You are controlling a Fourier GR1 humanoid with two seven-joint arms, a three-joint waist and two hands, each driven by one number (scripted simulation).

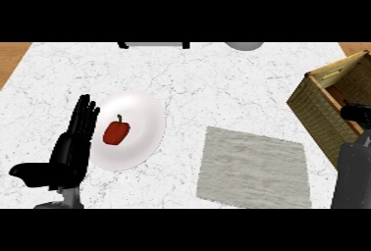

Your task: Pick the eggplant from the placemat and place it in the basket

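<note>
Eggplant: we cannot find it anywhere in the head view, so we can give neither its look nor the way its long axis points.
Placemat [253, 169]: a grey, woven-looking rectangle lying flat on the counter, near and right of centre, turned slightly askew; we see nothing resting on it.
Basket [319, 105]: a tan wicker box with straight walls and a pale wooden rim, at the right edge, just right of the placemat and cut off by the frame.
Right hand [355, 113]: only a small black part shows above the basket's near wall, at the end of the dark forearm that rises along the right edge; we cannot tell whether its fingers are open or curled, nor whether they hold anything.
Plate [145, 110]: white, smooth and round, left of the placemat and apart from it.
Red bell pepper [116, 132]: glossy, with a short dark stem pointing far, lying on the plate's left half.
Left hand [76, 142]: black, fingers straight and pointing far, thumb out to the left, resting just left of the plate.
Counter [217, 73]: white marble with fine grey veins.
</note>
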